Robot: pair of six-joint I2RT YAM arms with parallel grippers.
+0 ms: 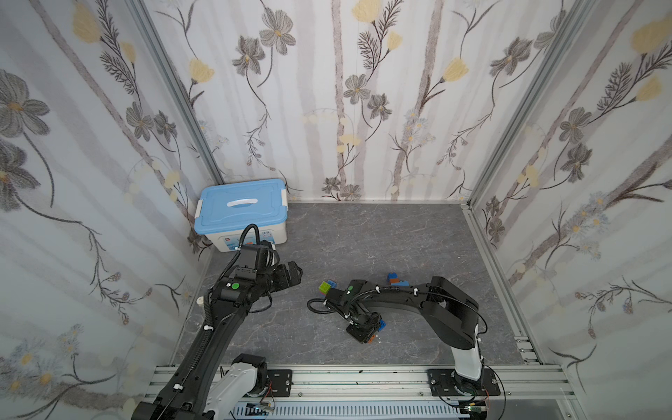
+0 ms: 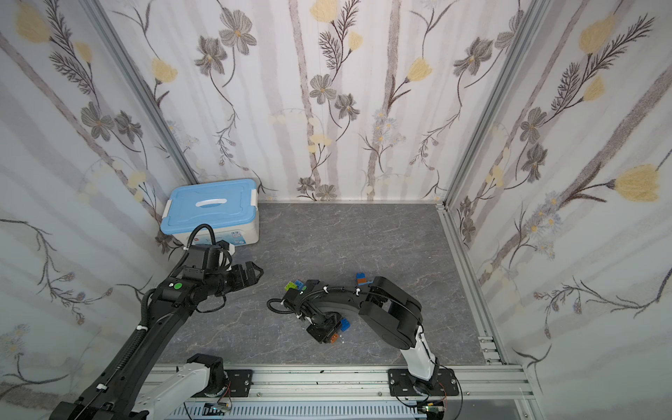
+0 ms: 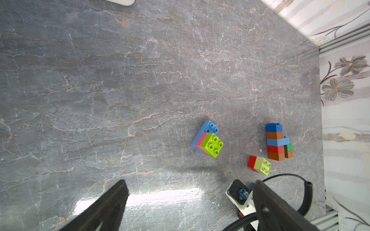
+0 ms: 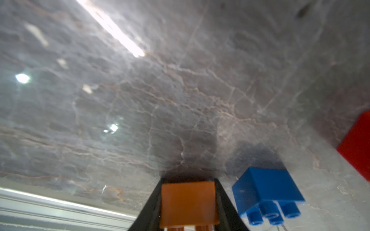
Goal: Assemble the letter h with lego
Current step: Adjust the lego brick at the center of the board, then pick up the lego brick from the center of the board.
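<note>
Gripping an orange brick (image 4: 188,202), the right gripper (image 4: 189,179) sits low beside a blue brick (image 4: 266,186); the left gripper (image 3: 191,182) hangs wide open.

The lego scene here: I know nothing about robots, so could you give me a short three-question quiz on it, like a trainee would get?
1. True or false: the left claw is gripping something.
2. Which colour is the brick between the fingers of the right claw? A blue, B orange, C green.
3. How many studs show on top of the lime brick stacked on the pink brick?
Key: 1 false, it is open and empty; 2 B; 3 four.
</note>
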